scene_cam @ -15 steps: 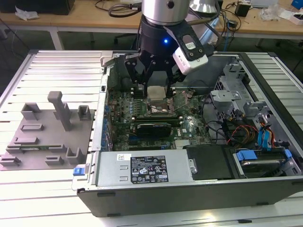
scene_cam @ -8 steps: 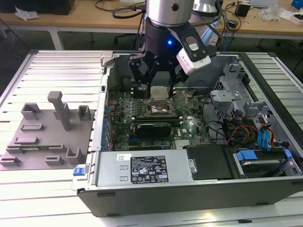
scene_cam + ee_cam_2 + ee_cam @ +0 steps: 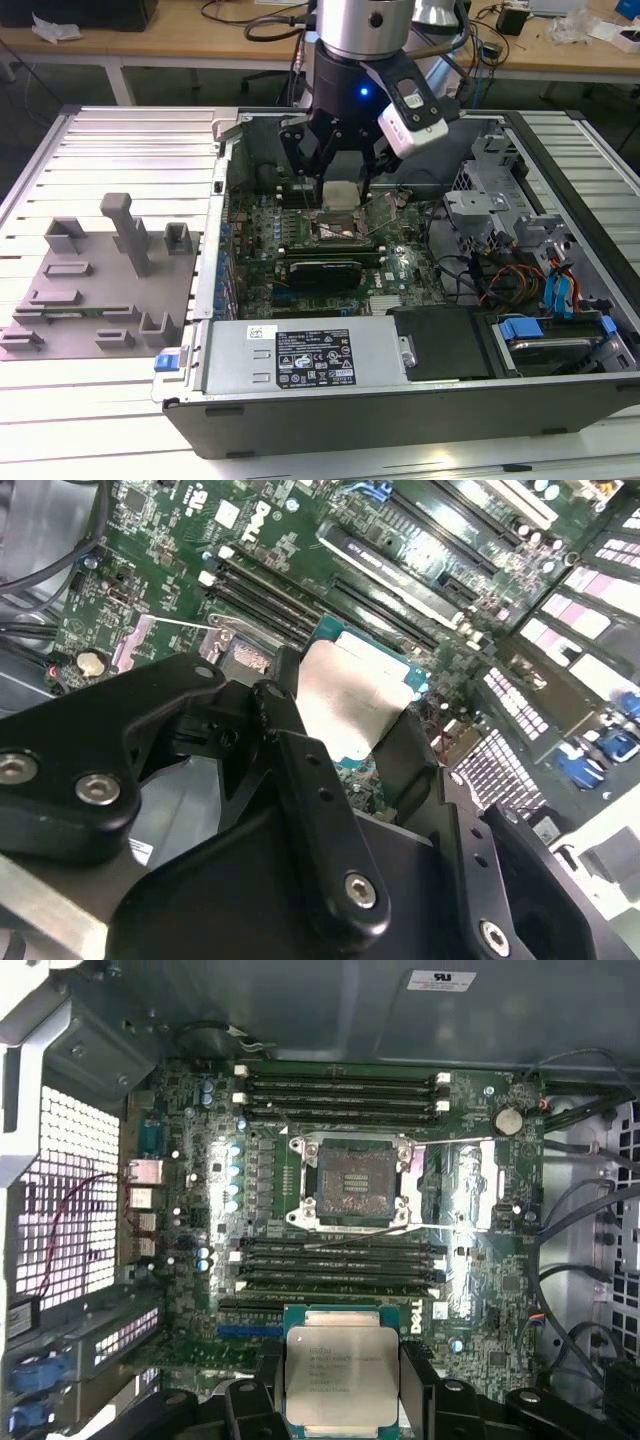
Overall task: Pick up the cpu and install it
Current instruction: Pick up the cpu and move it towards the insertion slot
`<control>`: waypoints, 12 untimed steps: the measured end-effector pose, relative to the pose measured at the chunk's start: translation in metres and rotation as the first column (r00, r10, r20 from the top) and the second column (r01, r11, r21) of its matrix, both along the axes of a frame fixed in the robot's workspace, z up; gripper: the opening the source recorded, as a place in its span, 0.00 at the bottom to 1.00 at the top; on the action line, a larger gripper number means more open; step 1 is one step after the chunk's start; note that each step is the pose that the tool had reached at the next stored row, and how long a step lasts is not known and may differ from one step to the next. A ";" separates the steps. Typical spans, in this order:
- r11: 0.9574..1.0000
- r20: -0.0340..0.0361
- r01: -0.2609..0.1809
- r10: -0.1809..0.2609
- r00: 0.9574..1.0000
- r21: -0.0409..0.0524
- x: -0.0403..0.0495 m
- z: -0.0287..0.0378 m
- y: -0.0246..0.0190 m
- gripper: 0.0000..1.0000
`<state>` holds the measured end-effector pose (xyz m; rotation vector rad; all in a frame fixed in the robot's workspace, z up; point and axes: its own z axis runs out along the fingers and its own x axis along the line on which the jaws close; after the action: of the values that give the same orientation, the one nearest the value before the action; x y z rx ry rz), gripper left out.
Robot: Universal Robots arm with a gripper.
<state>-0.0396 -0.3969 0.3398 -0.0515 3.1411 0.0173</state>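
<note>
My gripper hangs inside the open computer case, shut on the cpu, a small flat square chip with a pale silvery top. In both wrist views the cpu sits clamped between the two black fingers. The chip is held in the air a little above the motherboard. The square metal-framed socket lies open just below and in front of the chip, its contact field bare.
A grey fixture tray with upright posts rests on the table at the exterior view's left. The power supply lines the case's near wall. Drive cages and cables fill the exterior view's right. Memory slots flank the socket.
</note>
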 end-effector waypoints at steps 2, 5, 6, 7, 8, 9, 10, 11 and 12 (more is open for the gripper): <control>1.000 0.000 0.000 0.000 1.000 0.000 0.0017 -0.0015 0.0032 0.55; 1.000 0.000 0.000 0.000 1.000 0.000 0.0041 -0.0041 0.0083 0.55; 1.000 0.000 0.000 0.000 1.000 0.000 0.0049 -0.0056 0.0111 0.55; 1.000 0.000 0.000 0.000 1.000 0.000 0.0056 -0.0069 0.0131 0.55; 1.000 0.000 0.000 0.000 1.000 0.000 0.0062 -0.0078 0.0145 0.55; 1.000 0.000 0.000 0.000 1.000 0.000 0.0065 -0.0084 0.0154 0.55; 1.000 0.000 0.000 0.000 1.000 0.000 0.0074 -0.0099 0.0178 0.55; 1.000 0.000 0.000 0.000 1.000 0.000 0.0091 -0.0121 0.0224 0.55; 1.000 0.000 0.000 0.000 1.000 0.000 0.0098 -0.0129 0.0243 0.55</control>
<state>-0.0298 -0.3727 0.3270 -0.0516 3.1410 0.0175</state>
